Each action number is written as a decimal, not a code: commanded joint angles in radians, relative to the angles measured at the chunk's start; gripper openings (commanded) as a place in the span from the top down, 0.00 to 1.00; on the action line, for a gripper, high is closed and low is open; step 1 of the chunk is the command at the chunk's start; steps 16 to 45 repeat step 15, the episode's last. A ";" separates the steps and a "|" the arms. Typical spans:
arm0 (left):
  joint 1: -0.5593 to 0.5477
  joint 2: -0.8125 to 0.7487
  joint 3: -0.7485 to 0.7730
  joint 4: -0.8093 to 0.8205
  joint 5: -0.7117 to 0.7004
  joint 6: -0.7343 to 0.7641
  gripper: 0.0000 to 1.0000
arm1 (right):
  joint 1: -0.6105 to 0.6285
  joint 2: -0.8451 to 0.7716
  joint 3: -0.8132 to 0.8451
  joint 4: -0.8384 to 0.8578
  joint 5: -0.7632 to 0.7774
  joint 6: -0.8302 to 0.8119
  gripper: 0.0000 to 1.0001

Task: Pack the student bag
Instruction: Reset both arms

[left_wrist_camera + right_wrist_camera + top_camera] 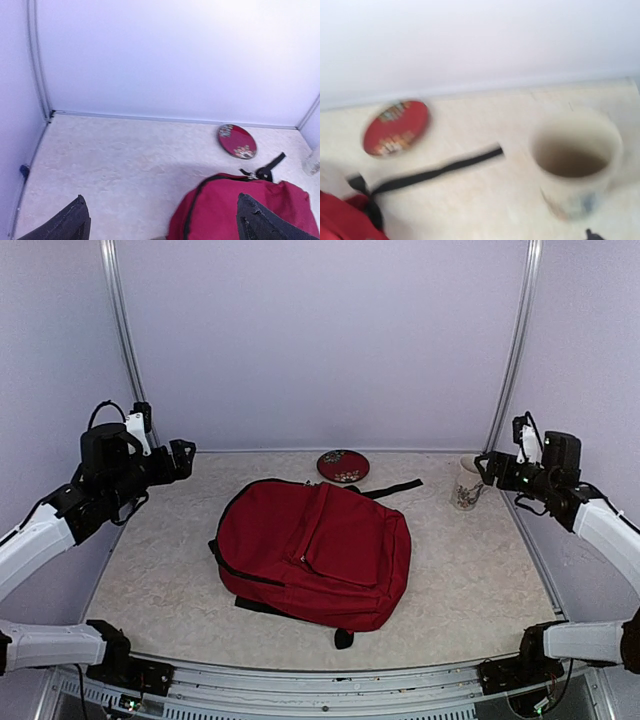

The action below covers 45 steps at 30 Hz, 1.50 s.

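Note:
The student bag point(315, 550) is a large dark red backpack lying flat and zipped shut in the middle of the table, with one black strap point(392, 487) trailing toward the back. It also shows in the left wrist view point(235, 210) and as a red corner in the right wrist view point(340, 220). My left gripper point(186, 455) hovers above the back left of the table, open and empty, its fingers point(70, 222) spread wide. My right gripper point(485, 468) hovers at the back right, next to a cup, empty. Only one fingertip point(590, 234) shows, far off centre.
A round red flowered disc point(342, 466) lies behind the bag by the back wall. A cream cup point(466, 483) stands upright at the back right and looks empty inside point(575, 160). Walls close in the table on three sides.

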 commanded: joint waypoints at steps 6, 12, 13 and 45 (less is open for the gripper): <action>0.298 0.133 -0.084 0.173 0.147 -0.007 0.01 | -0.006 -0.083 -0.311 0.147 0.203 0.073 0.00; 0.307 0.094 -0.127 0.228 0.137 0.042 0.01 | -0.006 -0.133 -0.480 0.277 0.221 0.062 0.00; 0.307 0.091 -0.128 0.225 0.130 0.051 0.01 | -0.007 -0.138 -0.498 0.298 0.219 0.061 0.00; 0.308 0.090 -0.126 0.224 0.123 0.060 0.01 | -0.007 -0.145 -0.518 0.321 0.217 0.048 0.00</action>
